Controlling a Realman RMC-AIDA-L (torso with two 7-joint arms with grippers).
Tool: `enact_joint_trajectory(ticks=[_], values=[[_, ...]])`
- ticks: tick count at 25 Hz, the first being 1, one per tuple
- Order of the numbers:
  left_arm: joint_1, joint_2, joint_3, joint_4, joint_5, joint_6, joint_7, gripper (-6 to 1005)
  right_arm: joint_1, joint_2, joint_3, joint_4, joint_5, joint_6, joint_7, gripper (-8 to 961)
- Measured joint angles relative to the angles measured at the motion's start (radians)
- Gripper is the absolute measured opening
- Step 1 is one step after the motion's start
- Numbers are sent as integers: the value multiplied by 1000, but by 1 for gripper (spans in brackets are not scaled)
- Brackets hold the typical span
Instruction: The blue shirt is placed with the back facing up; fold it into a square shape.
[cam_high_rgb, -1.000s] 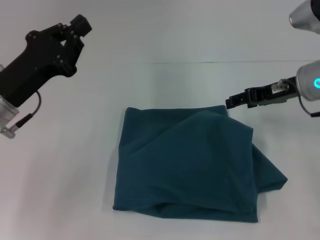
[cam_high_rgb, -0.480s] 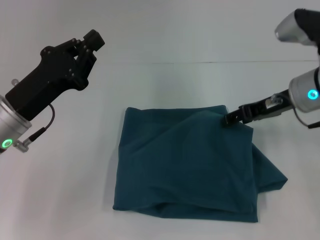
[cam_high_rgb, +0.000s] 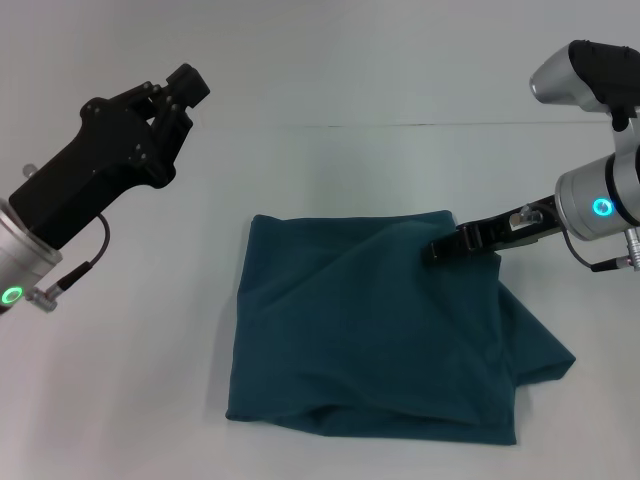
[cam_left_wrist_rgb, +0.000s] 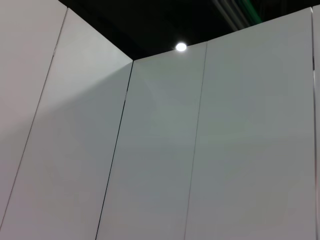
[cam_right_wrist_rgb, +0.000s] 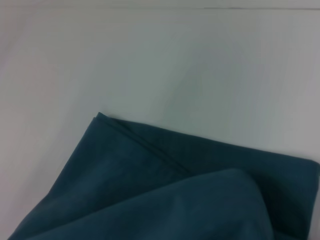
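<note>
Blue shirt lying folded into rough rectangle at centre of white surface in front of you, plain side showing, loose fold sticking out at its right side. In right wrist view, layered shirt corner showing against bare surface. Your right gripper pressing down at shirt's far right corner, tip touching cloth; cannot tell whether clenched or released. Your left gripper hanging raised off to left, well apart from shirt, fingers clenched together.
</note>
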Motion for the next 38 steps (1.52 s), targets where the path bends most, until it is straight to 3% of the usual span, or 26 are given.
enact_joint_trajectory(ticks=[5,16,21,38], values=[[0,0,-3,-1,0,6,0,39,-5,1,-1,1,8,5,-42,690],[3,0,-1,-2,0,9,0,39,-2,10,-11,-36,2,21,-95,223],[6,0,-1,-2,0,17,-2,40,3,3,-43,-57,1,50,-95,37],[12,0,2,-5,0,19,-3,40,22,16,-204,-89,-174,130,30,47]])
